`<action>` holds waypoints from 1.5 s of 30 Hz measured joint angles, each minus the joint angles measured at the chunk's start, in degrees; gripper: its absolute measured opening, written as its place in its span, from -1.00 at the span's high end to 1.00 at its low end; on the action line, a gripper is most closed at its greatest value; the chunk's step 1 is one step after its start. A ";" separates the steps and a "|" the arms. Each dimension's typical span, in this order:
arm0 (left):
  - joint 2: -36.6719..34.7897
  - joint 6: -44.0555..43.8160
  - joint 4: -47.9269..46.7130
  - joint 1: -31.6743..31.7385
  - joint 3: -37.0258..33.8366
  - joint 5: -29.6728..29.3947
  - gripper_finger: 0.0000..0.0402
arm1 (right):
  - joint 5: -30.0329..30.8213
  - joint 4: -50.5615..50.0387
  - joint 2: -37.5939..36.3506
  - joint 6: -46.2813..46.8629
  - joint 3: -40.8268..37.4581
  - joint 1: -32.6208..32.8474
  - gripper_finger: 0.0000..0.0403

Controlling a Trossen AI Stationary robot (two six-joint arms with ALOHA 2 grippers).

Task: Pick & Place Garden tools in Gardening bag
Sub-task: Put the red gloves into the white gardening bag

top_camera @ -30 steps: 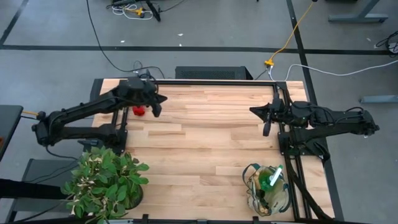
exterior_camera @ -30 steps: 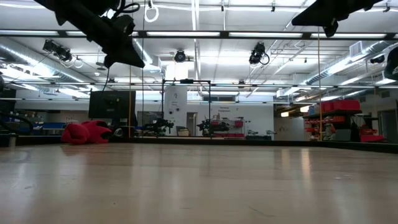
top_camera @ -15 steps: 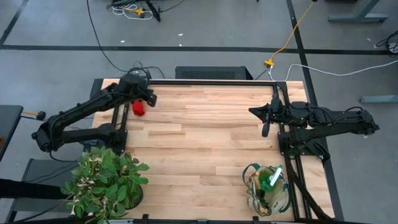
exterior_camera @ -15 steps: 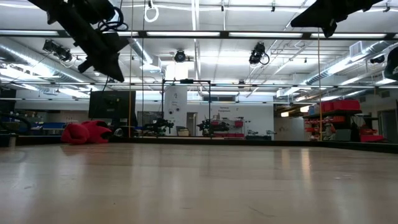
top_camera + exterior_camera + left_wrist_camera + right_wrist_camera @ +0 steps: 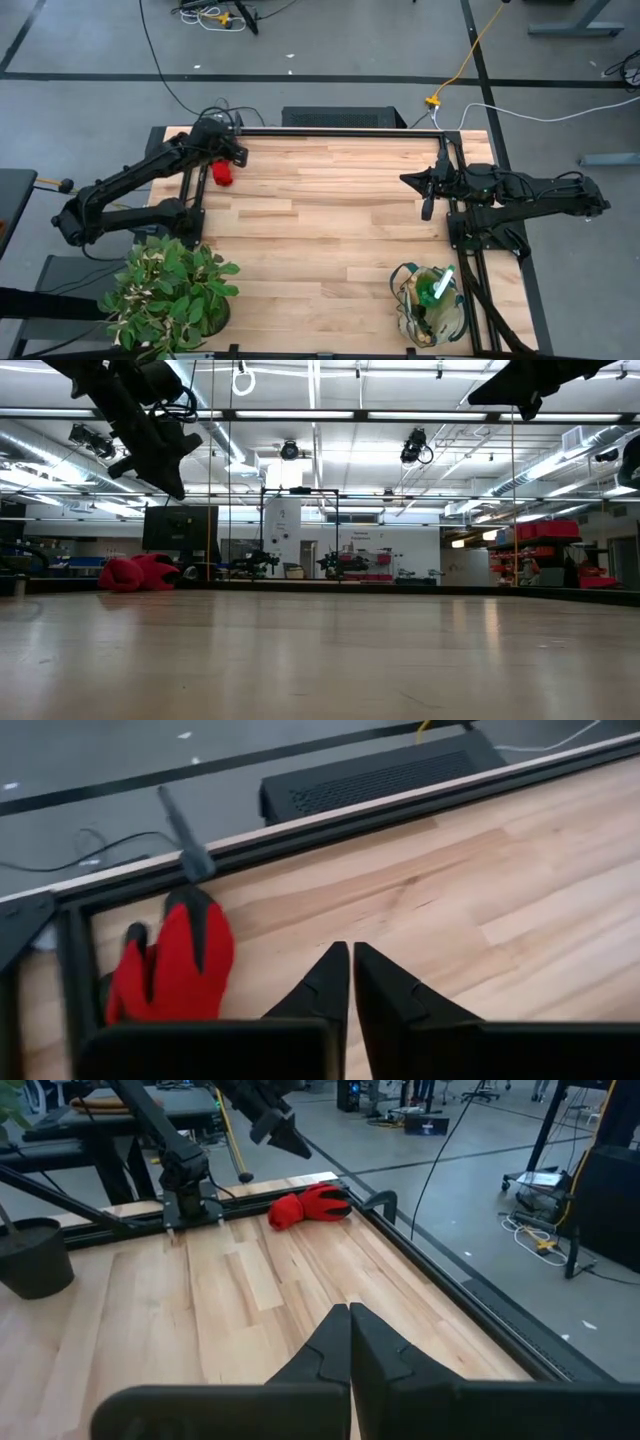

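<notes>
The red gloves (image 5: 222, 175) lie on the table's far left corner, next to the left arm's base; they also show in the low view (image 5: 140, 572), the left wrist view (image 5: 175, 965) and the right wrist view (image 5: 310, 1205). My left gripper (image 5: 240, 155) is shut and empty, well above the table, just to the far right of the gloves (image 5: 351, 960). My right gripper (image 5: 428, 200) is shut and empty, raised at the table's right side (image 5: 348, 1318). The beige gardening bag (image 5: 432, 308) stands at the near right with a green-and-white item (image 5: 441, 285) sticking out of it.
A leafy potted plant (image 5: 170, 295) stands at the near left corner. A black frame rail (image 5: 330, 815) runs along the far edge, with a black box (image 5: 340, 117) behind it. The middle of the wooden table (image 5: 330, 230) is bare.
My left gripper has gone toward the table's far left corner, from the right of the red gloves to a place just beyond them, staying raised. The gloves have not moved. The right arm has kept still.
</notes>
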 joint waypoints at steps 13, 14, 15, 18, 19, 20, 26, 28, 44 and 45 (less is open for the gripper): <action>3.60 -1.50 -3.02 0.00 0.02 -2.56 0.00 | 0.00 -0.03 0.02 0.53 0.00 -0.02 1.00; 4.38 -1.31 -3.03 0.00 0.02 -2.64 -0.07 | 0.00 -0.03 0.02 0.96 0.00 0.00 1.00; 5.33 -1.24 -2.96 0.01 0.02 -2.65 -0.14 | 0.00 -0.03 0.02 1.22 0.00 -0.02 1.00; 8.09 -1.25 -2.99 0.19 0.02 -2.62 -0.32 | -0.02 -0.03 0.02 1.42 0.00 -0.02 1.00; 8.92 -1.25 -2.95 0.44 0.02 -2.62 -0.38 | -0.02 -0.03 0.02 1.53 0.00 -0.01 1.00; 9.82 -1.41 -2.97 0.77 0.02 -2.58 -0.43 | -0.03 -0.03 0.02 1.55 0.00 0.00 1.00; 14.56 -2.98 -2.86 3.45 0.02 -1.02 -0.69 | -0.07 -0.03 0.02 3.09 0.00 -0.02 1.00; 15.82 -2.98 -2.53 4.18 0.02 0.17 -0.74 | -0.09 -0.03 0.02 3.09 0.00 -0.02 1.00; 18.03 0.13 2.53 9.10 0.04 3.25 -0.77 | -0.07 -0.03 0.04 3.07 0.00 0.00 1.00; 18.03 0.29 2.54 9.34 0.04 3.68 -0.77 | -0.08 -0.03 0.04 3.09 0.00 0.00 1.00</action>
